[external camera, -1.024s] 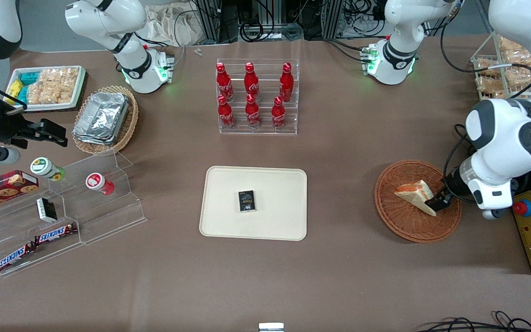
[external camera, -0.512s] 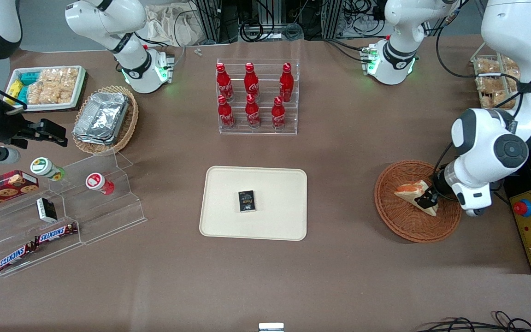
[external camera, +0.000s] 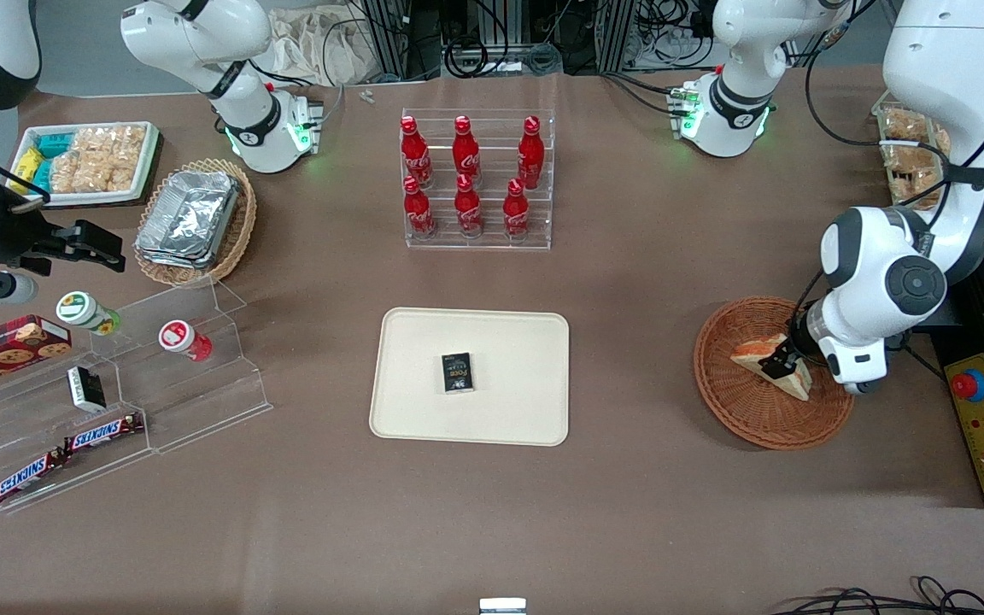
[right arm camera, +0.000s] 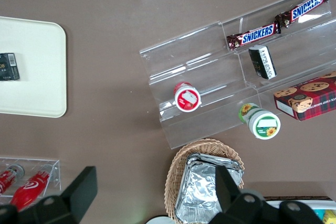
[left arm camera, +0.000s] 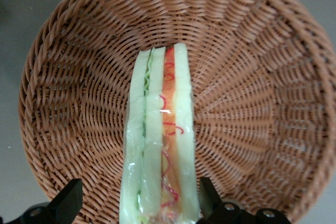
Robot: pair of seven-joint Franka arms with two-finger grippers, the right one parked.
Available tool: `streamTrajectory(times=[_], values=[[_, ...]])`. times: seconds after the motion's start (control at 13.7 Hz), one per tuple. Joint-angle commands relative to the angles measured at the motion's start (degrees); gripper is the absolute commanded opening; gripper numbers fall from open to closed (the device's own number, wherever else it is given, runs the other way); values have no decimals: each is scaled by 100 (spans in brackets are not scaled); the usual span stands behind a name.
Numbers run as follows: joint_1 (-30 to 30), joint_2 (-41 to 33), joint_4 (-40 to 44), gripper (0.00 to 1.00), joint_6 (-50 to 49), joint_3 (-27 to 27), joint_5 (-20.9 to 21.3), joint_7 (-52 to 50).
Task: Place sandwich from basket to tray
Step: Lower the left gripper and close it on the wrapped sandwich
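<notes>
The gripper point(external camera: 778, 369) straddles the sandwich point(external camera: 757, 354), fingers spread wide, not clamping it. Both sit in the basket point(external camera: 748, 414), right of the tray point(external camera: 509, 337).

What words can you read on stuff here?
"SNICKERS": on two chocolate bars on the clear acrylic stand.
Coca-Cola script on the red bottles: too small to read surely.
Small black box on the tray: print unreadable.
The gripper straddles the sandwich in the basket; neither bears words.
</notes>
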Motion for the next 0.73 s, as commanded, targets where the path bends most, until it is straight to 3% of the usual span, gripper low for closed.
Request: streamTrajectory(times=[0.0,0.15,0.22,0.44,0.66], values=[[-19,183,-60,78,252,12,357,-350],[7,193,-60,11,305,21,358,-421],[8,167,-51,0,296,21,358,-482],[8,105,123,0,165,12,367,-606],[-1,87,1053,0,-1175,-5,340,-361]])
